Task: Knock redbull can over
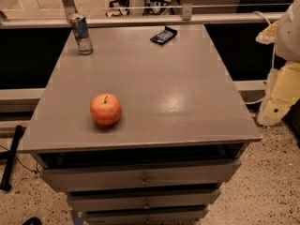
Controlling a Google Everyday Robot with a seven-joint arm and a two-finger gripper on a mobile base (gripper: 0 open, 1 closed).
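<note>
The redbull can point(81, 33) is seen standing upright at the far left corner of the grey table point(178, 78), its long axis vertical and its silver top uppermost. It is set close to both the far edge and the left edge, with a pale rail point(140, 20) just behind it. Nothing is touching it. A dark-blue packet point(163, 35) is laid flat near the far edge, well apart to the can's right. An apple point(106, 109) is placed nearer the front, left of centre and well apart from the can. Drawers point(140, 177) are seen below the tabletop.

The gripper point(274, 109) is taken, with some doubt, to be the lower cream piece of the arm point(290, 36) at the right border of the view. It is held off the table's right side and above the level of the top. Whether it is open or closed cannot be told, and nothing is seen to be held in it.

The coming move is judged to turn on one relation: the can lies across the whole table from the gripper, to its far left. The task is judged not yet begun. A sideways push high on the can's body is likely to be needed, and on a direct line the packet is likely to be passed closely.
</note>
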